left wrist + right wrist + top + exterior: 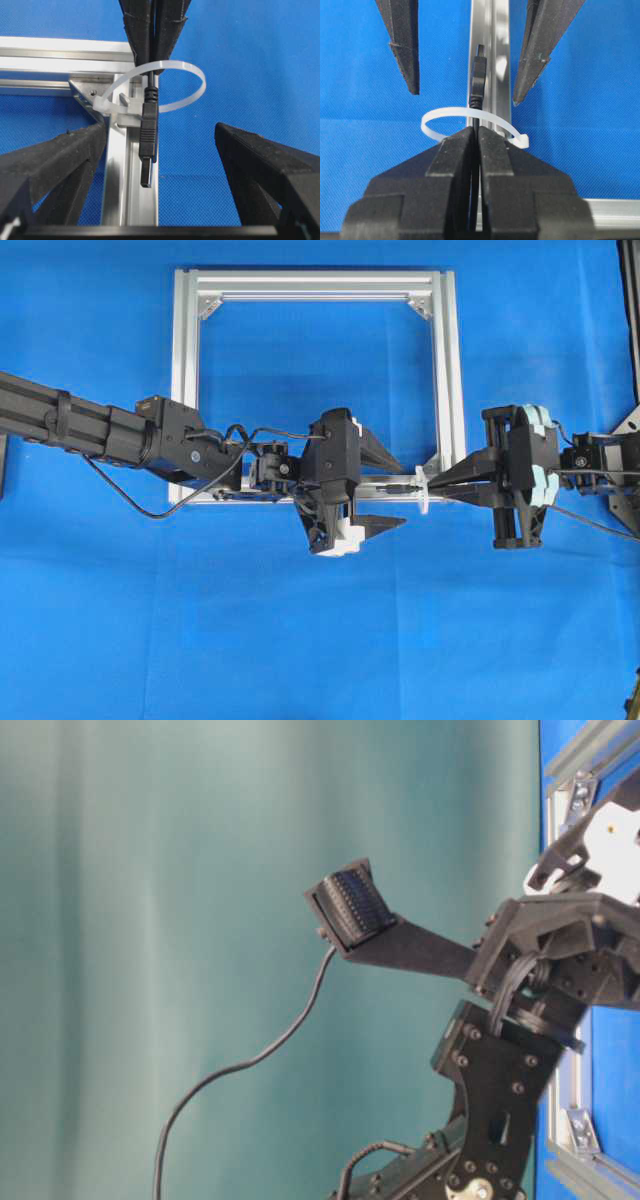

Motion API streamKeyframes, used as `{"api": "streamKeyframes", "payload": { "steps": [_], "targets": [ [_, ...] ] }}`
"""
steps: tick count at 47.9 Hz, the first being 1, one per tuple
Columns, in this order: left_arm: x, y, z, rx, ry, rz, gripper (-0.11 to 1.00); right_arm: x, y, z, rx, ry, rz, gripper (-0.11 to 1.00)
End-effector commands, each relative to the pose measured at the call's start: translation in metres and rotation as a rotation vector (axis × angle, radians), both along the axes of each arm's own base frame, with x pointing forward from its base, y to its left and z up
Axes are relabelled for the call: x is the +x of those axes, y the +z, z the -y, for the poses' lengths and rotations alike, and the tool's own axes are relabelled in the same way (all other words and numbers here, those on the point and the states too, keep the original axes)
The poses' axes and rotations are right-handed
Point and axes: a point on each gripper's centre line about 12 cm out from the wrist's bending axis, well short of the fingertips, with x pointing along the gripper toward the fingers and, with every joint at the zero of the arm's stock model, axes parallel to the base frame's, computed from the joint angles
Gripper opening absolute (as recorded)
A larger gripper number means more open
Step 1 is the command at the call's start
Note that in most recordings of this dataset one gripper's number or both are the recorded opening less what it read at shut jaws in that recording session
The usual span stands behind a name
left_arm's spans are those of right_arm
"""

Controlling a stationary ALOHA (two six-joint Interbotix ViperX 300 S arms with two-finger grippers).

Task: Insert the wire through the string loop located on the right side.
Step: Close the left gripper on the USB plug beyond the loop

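The white string loop [192,75] stands on the silver frame's front rail [117,170], at its right corner; from overhead the loop [422,492] is small. My right gripper [476,134] is shut on the thin black wire just behind the loop [437,119]. The wire's plug [149,132] has passed through the loop and sticks out on the far side. My left gripper [160,165] is open, its fingers [60,160] either side of the plug without touching it. Overhead, the left gripper [402,494] faces the right gripper [434,483] across the loop.
The square aluminium frame [190,390] lies flat on the blue cloth, with corner brackets [210,306] inside it. A loose black cable [130,495] hangs from the left arm. Open blue cloth lies in front of the frame.
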Motion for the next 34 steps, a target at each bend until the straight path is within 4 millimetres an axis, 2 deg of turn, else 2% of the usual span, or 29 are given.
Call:
{"api": "streamKeyframes", "payload": {
  "steps": [1, 11, 15, 18, 25, 28, 29, 34],
  "targets": [
    [0.0061, 0.0191, 0.001, -0.004, 0.0, 0.052, 0.89, 0.0056, 0.0067, -0.0007, 0.003, 0.0, 0.031, -0.04],
    [0.0061, 0.0183, 0.0018, -0.004, -0.002, 0.05, 0.88, 0.0056, 0.0067, -0.0006, 0.004, -0.002, 0.03, -0.04],
    [0.006, 0.0191, 0.0026, -0.003, -0.004, 0.052, 0.84, 0.0055, 0.0065, -0.001, 0.004, 0.0, 0.029, -0.04],
    [0.006, 0.0185, 0.0041, 0.006, -0.01, 0.052, 0.71, 0.0055, 0.0061, -0.001, 0.004, 0.0, 0.027, -0.04],
    [0.0059, 0.0205, 0.0047, 0.011, -0.012, 0.079, 0.26, 0.0056, 0.0063, -0.001, 0.002, 0.001, 0.029, -0.04],
    [0.0063, 0.0212, 0.0047, 0.011, -0.012, 0.082, 0.11, 0.0051, 0.0063, -0.001, 0.003, 0.001, 0.029, -0.04],
    [0.0064, 0.0219, 0.0039, 0.011, -0.01, 0.083, 0.08, 0.0056, 0.0067, -0.0011, 0.003, 0.001, 0.031, -0.04],
    [0.0055, 0.0208, 0.0047, 0.011, -0.012, 0.079, 0.08, 0.0051, 0.0063, -0.0014, 0.002, 0.003, 0.029, -0.04]
  ]
}}
